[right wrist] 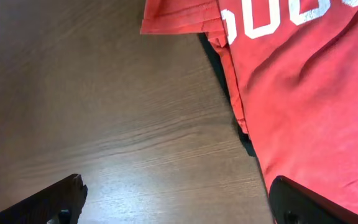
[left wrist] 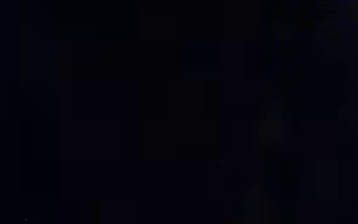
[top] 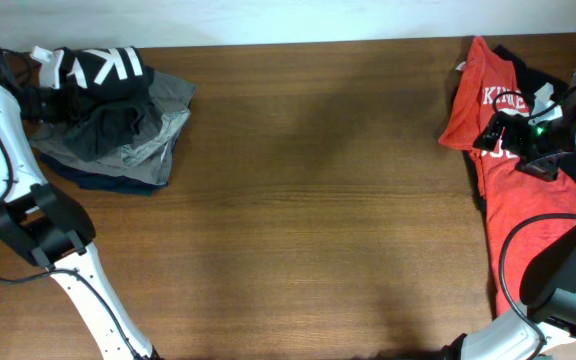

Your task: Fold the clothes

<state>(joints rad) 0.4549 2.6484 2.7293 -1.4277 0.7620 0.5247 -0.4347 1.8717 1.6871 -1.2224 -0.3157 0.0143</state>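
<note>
Though loose — black T-shirt atop grey pile.

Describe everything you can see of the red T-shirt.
The red T-shirt is soft cloth with white block letters. It lies unfolded and rumpled along the right edge of the table. Dark cloth shows beneath its far end. The right tool hangs open over its edge; contact cannot be told.
</note>
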